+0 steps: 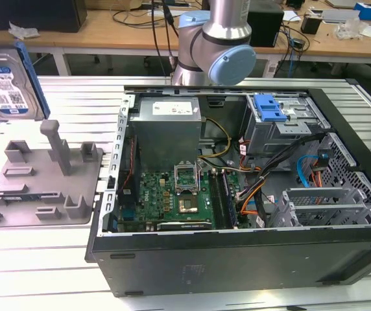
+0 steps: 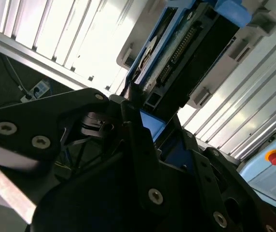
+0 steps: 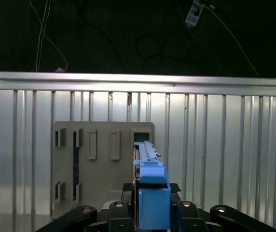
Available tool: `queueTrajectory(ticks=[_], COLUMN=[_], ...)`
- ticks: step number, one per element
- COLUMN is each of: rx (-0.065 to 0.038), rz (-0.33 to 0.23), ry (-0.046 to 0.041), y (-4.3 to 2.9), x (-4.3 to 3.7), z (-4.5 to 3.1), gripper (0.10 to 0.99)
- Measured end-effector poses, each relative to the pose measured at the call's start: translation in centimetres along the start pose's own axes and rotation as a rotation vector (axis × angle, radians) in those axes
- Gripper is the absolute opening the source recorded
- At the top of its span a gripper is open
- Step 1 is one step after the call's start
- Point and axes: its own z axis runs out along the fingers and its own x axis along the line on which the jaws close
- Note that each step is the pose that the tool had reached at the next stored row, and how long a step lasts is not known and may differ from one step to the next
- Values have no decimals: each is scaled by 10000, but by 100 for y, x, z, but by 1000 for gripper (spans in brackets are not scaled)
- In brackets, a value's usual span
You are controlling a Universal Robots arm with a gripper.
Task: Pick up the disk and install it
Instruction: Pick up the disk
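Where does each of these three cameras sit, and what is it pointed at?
Exterior view: off the arm, looking down on the open computer case, grey stand and ribbed table; the arm rises behind the case.
First wrist view: on the arm, looking past the gripper down at the stand; its black body shows.
Second wrist view: on the arm, looking along the gripper at the table; its black body shows.
Shared: all three show the disk; both wrist views show the gripper shut on it.

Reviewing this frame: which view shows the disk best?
The exterior view: the disk faces the camera, label and blue bracket plain, above the grey stand. The first wrist view shows the disk edge-on; the second wrist view shows its connector side close up.
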Motion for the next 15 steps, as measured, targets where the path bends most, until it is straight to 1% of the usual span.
queueTrajectory(ticks=[3,6,7,9,12,13,14,15], rx=[1,2,2,3,3,4,4,5], rz=[0,0,0,0,0,0,0,0], ry=[-3,-17,-19,-27,-42,-52,-59,-65], y=[0,-2,-2,-4,-8,-10,-12,-13], x=[1,3,3,4,4,5,5,5], z=[-125,-332,-364,-464,-581,-640,-680,-696], gripper=[369,369,369,369,369,369,369,369])
